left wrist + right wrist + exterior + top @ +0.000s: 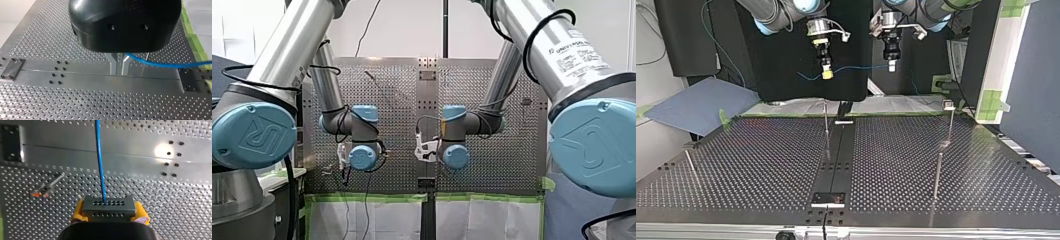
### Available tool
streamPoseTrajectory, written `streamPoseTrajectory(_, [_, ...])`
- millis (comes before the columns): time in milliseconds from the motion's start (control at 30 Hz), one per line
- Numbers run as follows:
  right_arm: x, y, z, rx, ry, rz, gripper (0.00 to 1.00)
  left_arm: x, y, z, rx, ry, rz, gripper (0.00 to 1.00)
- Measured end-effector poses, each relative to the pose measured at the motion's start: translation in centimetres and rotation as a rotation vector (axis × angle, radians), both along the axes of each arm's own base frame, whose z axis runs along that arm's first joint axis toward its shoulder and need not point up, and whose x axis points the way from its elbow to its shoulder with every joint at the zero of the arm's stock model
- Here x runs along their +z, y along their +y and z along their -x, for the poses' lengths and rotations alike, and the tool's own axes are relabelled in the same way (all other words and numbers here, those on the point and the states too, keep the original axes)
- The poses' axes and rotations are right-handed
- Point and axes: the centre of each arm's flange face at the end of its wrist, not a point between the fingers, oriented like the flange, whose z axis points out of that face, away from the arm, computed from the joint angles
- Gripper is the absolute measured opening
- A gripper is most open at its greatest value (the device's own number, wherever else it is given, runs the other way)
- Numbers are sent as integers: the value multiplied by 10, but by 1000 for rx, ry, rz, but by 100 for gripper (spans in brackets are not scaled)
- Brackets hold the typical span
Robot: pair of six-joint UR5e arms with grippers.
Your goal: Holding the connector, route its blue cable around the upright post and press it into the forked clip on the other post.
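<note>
My right gripper is clamped on the connector, a small grey block with rows of holes, pinched between yellow pads. The pads are half hidden by the block and the gripper's dark housing. A blue cable leaves one hole of the connector and runs straight ahead until it is cut off at the picture's edge. In the top view the cable hangs in the air above the table, stretched between the two grippers, with a short tail trailing off past the right gripper. My left gripper has its metal fingers drawn together to a thin slit, and the cable comes out from between them and off to one side. The exact pinch point is tucked under the bulky black housing. Below, thin posts stand on the table: a post near the middle, well under the right gripper, and a further post at the top view's right, carrying a small clip too small to make out. In the front view the large arm joints fill the sides, and both grippers are mostly hidden behind their wrists.
</note>
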Motion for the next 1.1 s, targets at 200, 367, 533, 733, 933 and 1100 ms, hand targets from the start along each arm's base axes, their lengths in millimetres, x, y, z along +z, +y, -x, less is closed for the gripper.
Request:
streamPoseTrajectory(200, [-16, 5, 0, 6, 22, -21, 0, 0, 0, 0, 0, 0, 0, 13])
streamPoseTrajectory(367, [-18, 5, 0, 6, 25, -23, 0, 0, 0, 0, 0, 0, 0, 13])
streamPoseTrajectory(533, [-18, 5, 0, 6, 25, -23, 0, 0, 0, 0, 0, 0, 0, 13])
streamPoseTrajectory(733, [-18, 5, 0, 6, 25, -23, 0, -4, 10, 8, 32, 36, -42, 16])
streamPoseTrajectory(933, [-18, 5, 0, 6, 25, -23, 0, -7, 15, 12, 60, 63, -67, 16])
streamPoseTrajectory(1100, [-18, 5, 0, 6, 25, -23, 0, -7, 16, 13, 63, 65, -69, 16])
